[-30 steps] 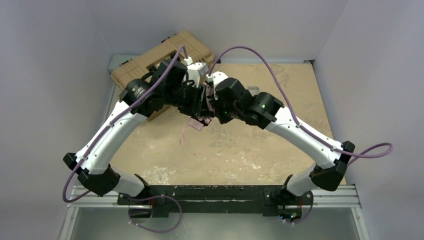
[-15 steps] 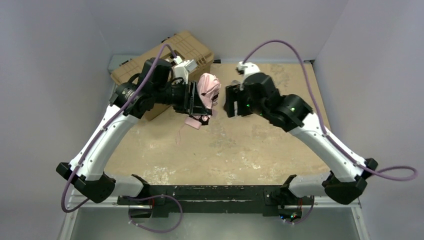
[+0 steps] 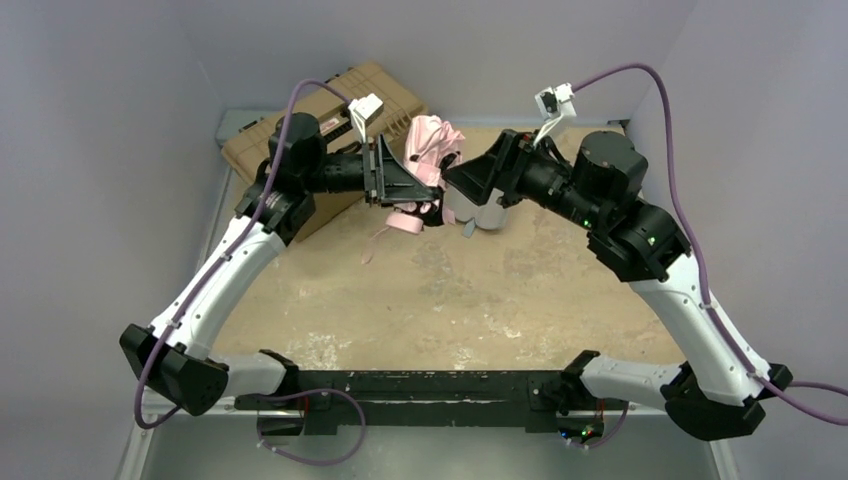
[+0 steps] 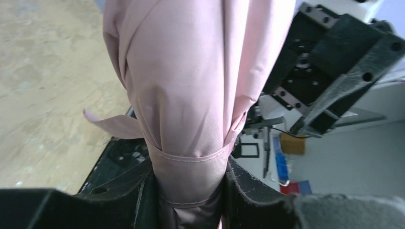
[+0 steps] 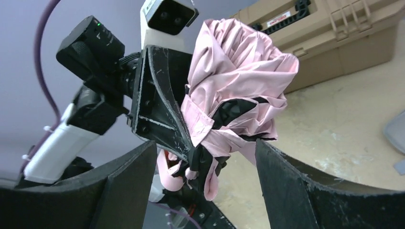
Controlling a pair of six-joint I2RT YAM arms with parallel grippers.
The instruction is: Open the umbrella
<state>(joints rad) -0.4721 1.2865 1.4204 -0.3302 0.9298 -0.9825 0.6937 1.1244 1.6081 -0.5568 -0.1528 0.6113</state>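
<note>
Left gripper clamping umbrella, toolbox label illegible

Got the umbrella wedged between the left pincer's fingers, bunched out past the tips. Right of that, facing it close up, got the right pincer. Behind the left pincer, got the box at the table's corner.

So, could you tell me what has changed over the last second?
The right gripper opened and pulled away upward, then turned back to face the umbrella with jaws spread. The left gripper stayed clamped on the umbrella, shifting it slightly farther away. The toolbox stayed put.
</note>
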